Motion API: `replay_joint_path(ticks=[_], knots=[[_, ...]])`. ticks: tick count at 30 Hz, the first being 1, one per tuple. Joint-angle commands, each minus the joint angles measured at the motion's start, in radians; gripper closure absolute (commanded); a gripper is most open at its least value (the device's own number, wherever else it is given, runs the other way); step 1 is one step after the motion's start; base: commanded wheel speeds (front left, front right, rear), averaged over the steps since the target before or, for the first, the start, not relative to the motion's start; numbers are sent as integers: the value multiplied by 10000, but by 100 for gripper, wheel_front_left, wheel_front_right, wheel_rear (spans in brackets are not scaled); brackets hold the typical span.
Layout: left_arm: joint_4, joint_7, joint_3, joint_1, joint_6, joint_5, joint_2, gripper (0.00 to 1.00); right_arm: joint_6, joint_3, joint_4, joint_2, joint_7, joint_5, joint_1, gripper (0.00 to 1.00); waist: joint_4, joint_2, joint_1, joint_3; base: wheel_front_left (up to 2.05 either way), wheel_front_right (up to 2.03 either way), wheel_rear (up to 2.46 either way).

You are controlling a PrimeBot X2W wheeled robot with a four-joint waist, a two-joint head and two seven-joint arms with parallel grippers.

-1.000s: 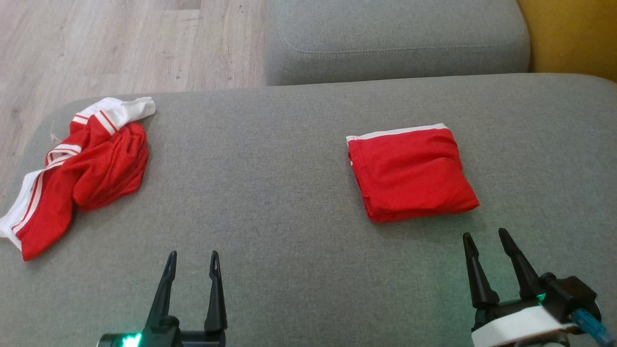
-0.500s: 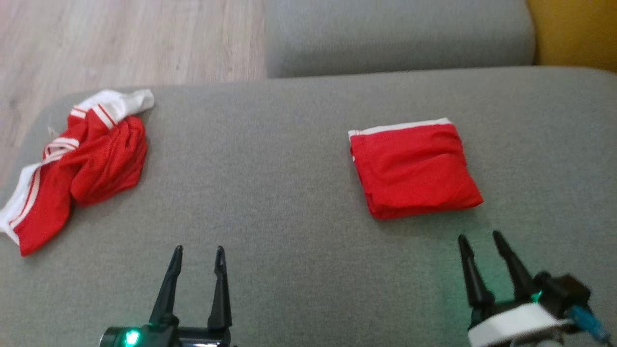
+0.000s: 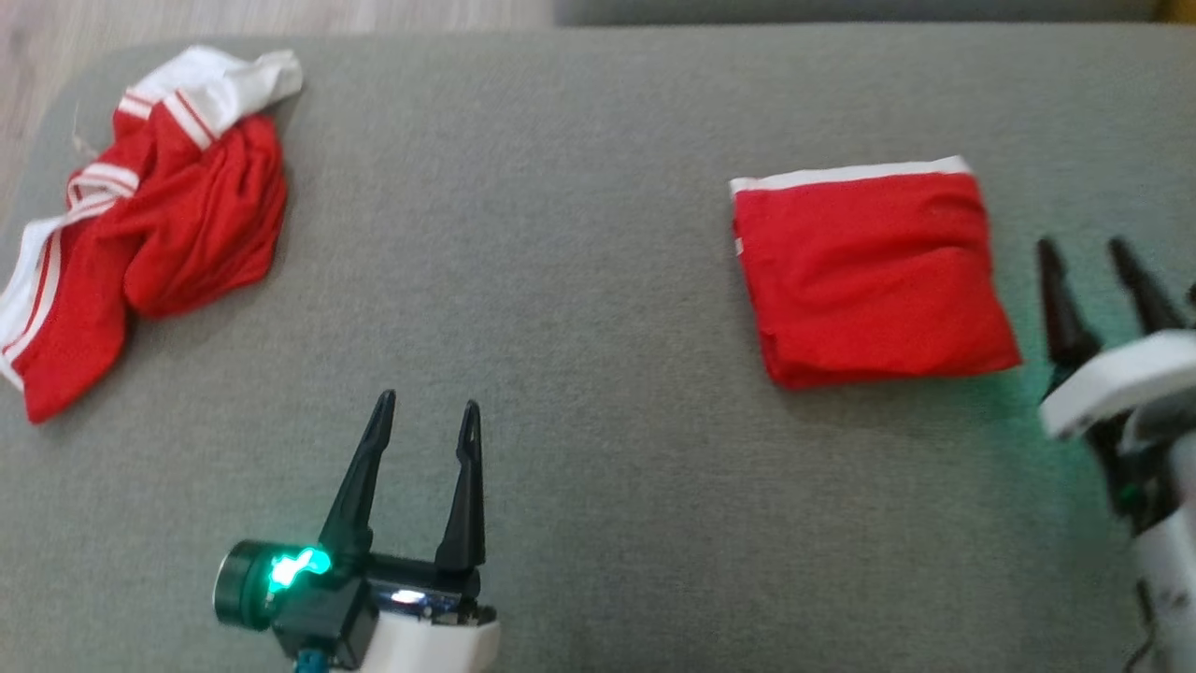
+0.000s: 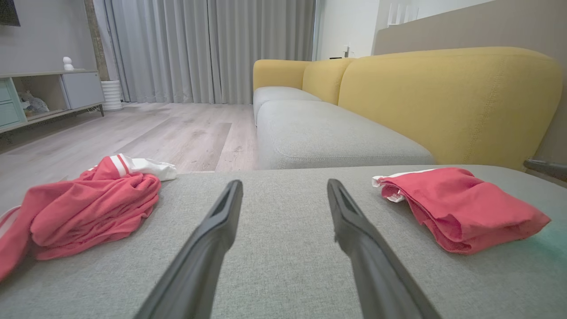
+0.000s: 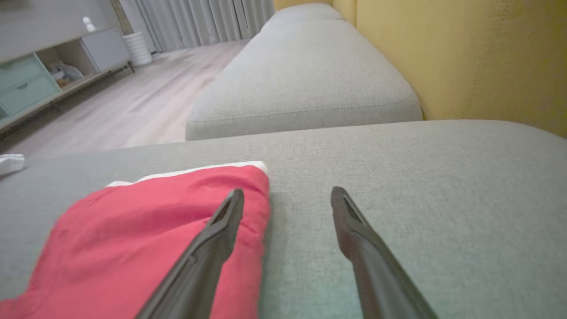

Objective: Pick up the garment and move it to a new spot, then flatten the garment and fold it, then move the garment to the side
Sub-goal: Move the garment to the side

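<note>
Crumpled garment (image 3: 177,215), red with white trim, lies at the left end of the sofa cushion (image 3: 561,280), its trim near the rounded edge above the floor (image 4: 177,133). Folded garment (image 3: 869,271) lies flat toward the right, well apart. Left gripper (image 3: 428,404) sits over the open cushion between them, jaws wide, holding nothing. Right gripper (image 3: 1082,248) is at the folded garment's right edge, jaws wide, holding nothing.

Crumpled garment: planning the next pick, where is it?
The crumpled garment lies at the head view's upper left, on a corner of the gray cushion, far left of the folded garment, beyond the left gripper.
</note>
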Motion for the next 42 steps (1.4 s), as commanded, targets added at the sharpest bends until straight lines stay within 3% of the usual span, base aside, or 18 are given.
replay_joint_path(ticks=[1, 9, 10, 11, 12, 18, 23, 27, 32, 35, 36, 42], knots=[[-333, -47, 264, -304, -33, -34, -8, 0, -7, 128, -218, -196, 85, 86, -214, 0, 242, 0, -3, 276, 0, 0, 0], [-208, -47, 27, -715, 171, -285, -9, 0, -7, 1150, 520, -727, 2260, 1545, -576, 0, 551, 0, -3, 768, 0, 0, 0], [-212, -47, 20, -739, 213, -307, -9, 0, -7, 1333, 428, -780, 2398, 1770, -538, 20, 516, 0, -3, 834, 0, 0, 0], [-201, -47, 0, -765, 230, -316, -10, 0, -7, 1462, 336, -874, 2435, 1920, -522, 64, 468, 0, -3, 896, 0, 0, 0], [-195, -47, -17, -797, 242, -314, -10, 0, -7, 1514, 270, -969, 2392, 2031, -527, 100, 405, 0, -3, 961, 0, 0, 0], [-235, -47, 23, -1097, 216, -173, -10, 0, -7, 1724, -153, -1573, 2291, 2527, -722, 100, -261, 0, -3, 1468, 0, 0, 0], [-317, -47, 160, -1539, 77, -20, -10, 0, -7, 1410, -497, -2644, 2384, 2414, -1005, 100, -961, 0, -3, 2198, 0, 0, 0], [-435, -47, 242, -2151, -162, 139, -10, 0, -7, 501, -793, -3845, 2647, 2104, -1172, 100, -1446, 0, -3, 3089, 0, 0, 0], [-512, -47, 192, -2841, -531, 313, -10, 0, -7, -684, -1178, -4673, 2877, 1688, -1216, 100, -1735, 0, -3, 4041, 0, 0, 0], [-543, -47, 169, -3078, -646, 362, -10, 0, -7, -955, -1565, -4784, 3153, 2011, -1127, 100, -1796, 0, -3, 4377, 0, 0, 0], [-598, -47, 126, -3307, -723, 386, -10, 0, -7, -1288, -1887, -5157, 3245, 1516, -961, 100, -1805, 0, -3, 4657, 0, 0, 0], [-740, -47, -94, -3779, -750, 241, -10, 0, -7, -3104, -2702, -4837, 3452, 529, -566, 100, -1746, 0, -3, 5251, 0, 0, 0]])
